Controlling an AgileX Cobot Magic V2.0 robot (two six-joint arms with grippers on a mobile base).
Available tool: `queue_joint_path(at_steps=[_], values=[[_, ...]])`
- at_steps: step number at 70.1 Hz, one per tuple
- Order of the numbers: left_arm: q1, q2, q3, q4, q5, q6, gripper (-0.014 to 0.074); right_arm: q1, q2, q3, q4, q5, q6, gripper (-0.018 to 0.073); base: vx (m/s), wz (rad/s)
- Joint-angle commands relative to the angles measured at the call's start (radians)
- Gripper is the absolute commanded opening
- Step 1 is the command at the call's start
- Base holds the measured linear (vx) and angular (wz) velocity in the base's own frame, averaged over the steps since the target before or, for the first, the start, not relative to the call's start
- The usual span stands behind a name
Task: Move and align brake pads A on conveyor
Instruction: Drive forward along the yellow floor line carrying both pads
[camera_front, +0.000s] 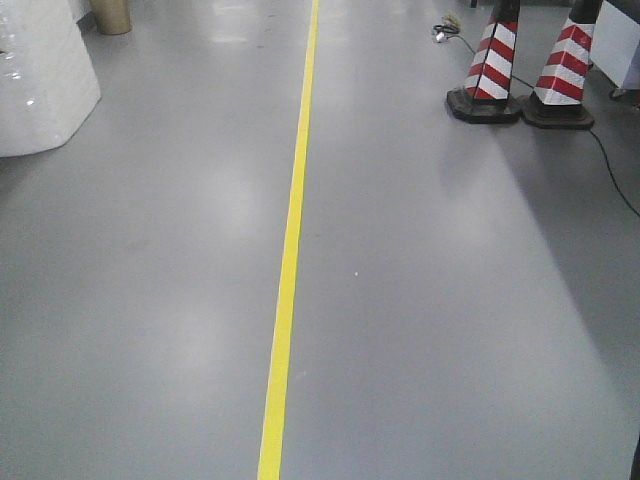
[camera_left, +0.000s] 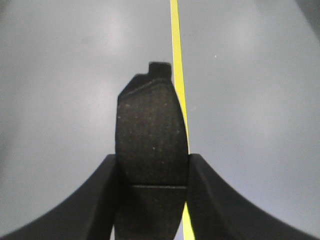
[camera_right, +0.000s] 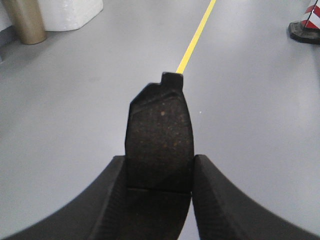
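Each arm carries one of the brake pads A. The left pad (camera_left: 149, 120) is pinched between the two black fingers of the left gripper (camera_left: 153, 161), which press on the pad's long edges over its near half. The thin cross groove lies just inside the grip. The far half, ending in a small square tab, projects straight out past the fingertips. The right pad (camera_right: 160, 125) is clamped the same way by the right gripper (camera_right: 159, 160), with the tab at the far end and the speckled face turned to the wrist camera.

Governing relation: the long axis of each pad runs in line with its gripper's fingers, pointing away from the wrist. Pad heading at set-down is therefore judged to follow wrist heading directly. Turning the wrist turns the pad by the same amount.

Both pads hang above the grey floor (camera_front: 150, 300), not above any belt. In the left wrist view the yellow line (camera_front: 290, 250) passes behind the pad's right edge. In the right wrist view it runs off from behind the tab toward the top edge, slightly to the right.

The conveyor appears in no view. The front view shows floor, the line, two striped cones (camera_front: 490, 70) at far right and a white block (camera_front: 40, 80) at far left. So the direction from either gripper to the belt, and which arm is nearer to it, cannot be told.

Judged stage: transport, with placement not yet possible.
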Motion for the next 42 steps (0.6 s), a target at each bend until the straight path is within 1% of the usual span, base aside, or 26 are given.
queue_joint_path(at_steps=[1,42], values=[[0.0,0.014,-0.028,0.009,-0.085,-0.001,-0.0006,-0.002,0.008,-0.03,-0.018,-0.095,-0.004,-0.0011,0.74,-0.08],[0.0,0.014,-0.028,0.009,-0.085,-0.001,-0.0006,-0.002,0.008,-0.03,-0.018,-0.094,-0.004,-0.0011,0.74,-0.08]])
